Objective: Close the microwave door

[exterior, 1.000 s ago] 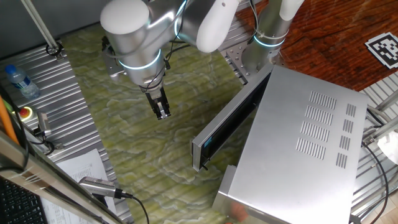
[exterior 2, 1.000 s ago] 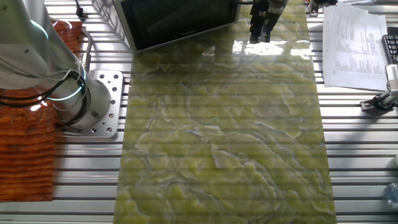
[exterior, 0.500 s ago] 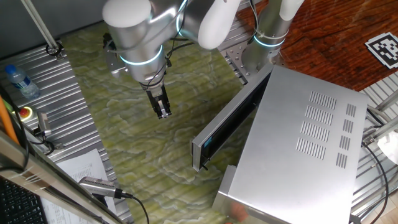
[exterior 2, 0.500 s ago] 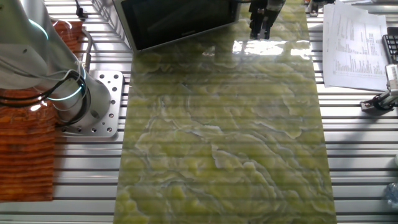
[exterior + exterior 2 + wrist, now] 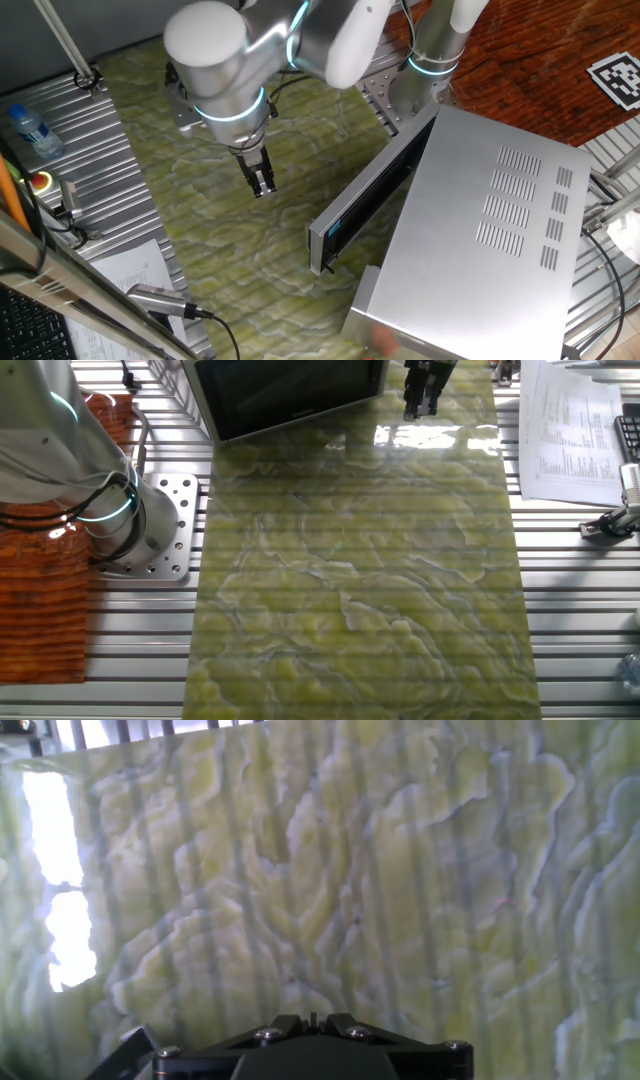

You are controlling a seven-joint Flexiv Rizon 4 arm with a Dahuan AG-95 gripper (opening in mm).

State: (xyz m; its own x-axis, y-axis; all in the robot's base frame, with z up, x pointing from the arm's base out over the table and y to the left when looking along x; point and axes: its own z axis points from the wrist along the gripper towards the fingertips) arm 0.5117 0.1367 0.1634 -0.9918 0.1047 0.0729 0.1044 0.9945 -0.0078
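Note:
The microwave [image 5: 480, 235] is a big silver box with vent slots in its top, at the right of one fixed view. Its door [image 5: 372, 188] stands ajar, a long panel with dark glass swung out over the green marbled mat; the door also shows in the other fixed view [image 5: 290, 390]. My gripper [image 5: 262, 184] hangs over the mat to the left of the door's free end, apart from it, fingers pointing down and shut on nothing. It shows beside the door's end in the other fixed view [image 5: 420, 405]. The hand view shows mostly mat [image 5: 330, 870].
The arm's base [image 5: 425, 60] stands behind the door's hinge end. A water bottle [image 5: 30, 130], a red button [image 5: 42, 181] and papers [image 5: 125, 265] lie on the ribbed plates at the left. Papers [image 5: 570, 430] lie at the right in the other fixed view.
The gripper has barely moved over the mat. The door has not moved.

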